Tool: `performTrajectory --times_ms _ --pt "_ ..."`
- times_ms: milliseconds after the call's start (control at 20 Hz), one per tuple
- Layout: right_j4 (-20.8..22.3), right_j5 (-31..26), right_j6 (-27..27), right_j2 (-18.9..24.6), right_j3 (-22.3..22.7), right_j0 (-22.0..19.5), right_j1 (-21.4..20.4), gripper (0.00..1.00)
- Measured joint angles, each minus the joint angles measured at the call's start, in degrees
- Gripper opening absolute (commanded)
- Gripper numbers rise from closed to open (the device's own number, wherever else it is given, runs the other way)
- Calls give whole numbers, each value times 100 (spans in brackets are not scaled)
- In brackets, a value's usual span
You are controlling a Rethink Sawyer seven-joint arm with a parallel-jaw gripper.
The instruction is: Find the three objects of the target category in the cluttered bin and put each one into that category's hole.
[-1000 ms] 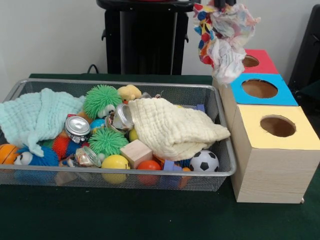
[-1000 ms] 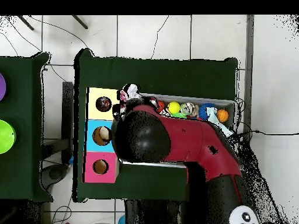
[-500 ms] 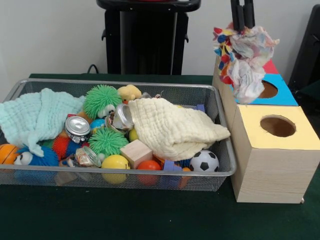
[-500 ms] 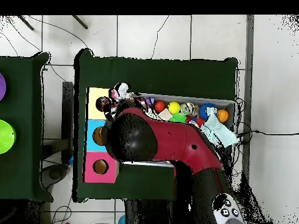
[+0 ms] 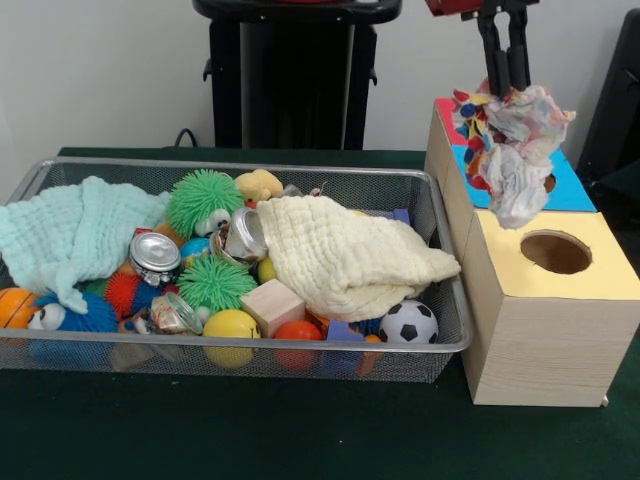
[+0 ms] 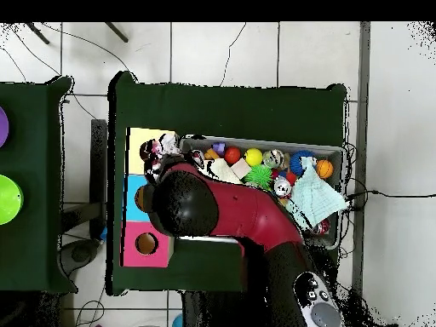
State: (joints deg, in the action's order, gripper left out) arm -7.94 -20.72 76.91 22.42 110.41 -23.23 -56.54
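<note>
The gripper point(image 5: 505, 88) is clenching a patterned cloth point(image 5: 512, 145), dangling over the blue box point(image 5: 565, 193) beside the yellow box point(image 5: 590, 232). The wire bin point(image 5: 445, 300) is sitting on the green table point(image 5: 300, 430), white wall point(image 5: 100, 70) behind.

The desk point(image 5: 300, 440) is covered in dark green cloth. Behind the desk rises a plain, pale wall point(image 5: 100, 70), evenly lit. A black cable point(image 5: 186, 135) loops up just behind the desk's far edge. At the right edge of the front view, beside the desk, stands something dark that cannot be made out. From overhead, the desk sits on a floor of large white tiles point(image 6: 221, 51) with grey joints. Thin dark cables point(image 6: 230, 51) trail across the tiles around the desk. Beside the desk stands a second green-topped table point(image 6: 34, 247), carrying a green disc point(image 6: 7, 198) and a purple one point(image 6: 2, 124) at its edge.
</note>
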Motion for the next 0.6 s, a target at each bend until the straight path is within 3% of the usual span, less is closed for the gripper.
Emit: performTrajectory --times_ms 600 --pt "-195 964 6 482 536 -272 404 0"
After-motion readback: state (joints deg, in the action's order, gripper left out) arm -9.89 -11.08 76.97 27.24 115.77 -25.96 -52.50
